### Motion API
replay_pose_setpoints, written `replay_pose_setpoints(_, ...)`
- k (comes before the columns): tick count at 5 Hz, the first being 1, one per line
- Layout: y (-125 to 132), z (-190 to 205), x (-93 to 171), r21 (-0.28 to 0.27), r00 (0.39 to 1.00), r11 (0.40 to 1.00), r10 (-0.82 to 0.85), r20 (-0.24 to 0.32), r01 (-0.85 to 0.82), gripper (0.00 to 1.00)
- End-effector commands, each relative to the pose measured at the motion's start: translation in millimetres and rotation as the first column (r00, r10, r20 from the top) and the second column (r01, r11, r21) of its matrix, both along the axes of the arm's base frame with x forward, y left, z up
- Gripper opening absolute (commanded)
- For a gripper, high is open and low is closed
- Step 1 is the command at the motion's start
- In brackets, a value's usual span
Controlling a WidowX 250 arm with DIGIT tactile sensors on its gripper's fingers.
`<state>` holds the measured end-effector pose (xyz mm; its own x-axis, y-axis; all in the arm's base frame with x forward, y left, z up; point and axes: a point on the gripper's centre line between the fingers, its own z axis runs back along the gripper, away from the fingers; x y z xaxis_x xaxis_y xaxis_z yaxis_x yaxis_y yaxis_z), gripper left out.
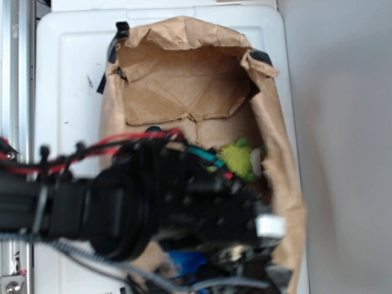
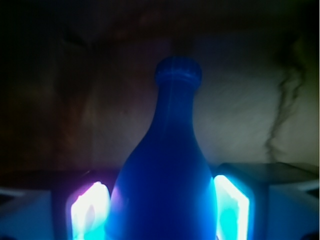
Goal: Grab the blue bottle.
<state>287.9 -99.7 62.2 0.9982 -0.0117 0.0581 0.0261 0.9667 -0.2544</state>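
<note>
The blue bottle (image 2: 167, 165) fills the wrist view, its wide body between my fingers and its narrow neck and rounded cap pointing away. My gripper (image 2: 161, 202) is shut on its body: the left pad (image 2: 90, 210) and the right pad (image 2: 231, 210) both press against its sides. In the exterior view only a patch of the blue bottle (image 1: 187, 263) shows under the black arm (image 1: 153, 202), low in the brown paper bag (image 1: 184, 86). The fingers themselves are hidden there.
A green plush toy (image 1: 239, 158) lies in the bag just beyond the arm. The bag's crumpled walls (image 1: 285, 177) rise close on both sides. The bag sits on a white surface (image 1: 67, 79). A brown wall and a pale one (image 2: 240, 110) stand behind the bottle.
</note>
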Motion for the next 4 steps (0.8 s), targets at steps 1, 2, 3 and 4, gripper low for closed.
replay_pose_setpoints(1,51.3,78.4,27.1,0.083,0.989,0.987,0.135,0.067,-0.141,0.00)
replay_pose_setpoints(2,60.5,94.1,18.1,0.194,0.937,0.930,0.267,0.224,-0.311,0.00)
replay_pose_setpoints(3,80.0,109.6,9.8,0.157,0.912,0.924,0.296,0.285,-0.349,0.00)
replay_pose_setpoints(4,89.1,108.9,3.5,0.136,0.913,0.937,0.267,0.309,-0.321,0.00)
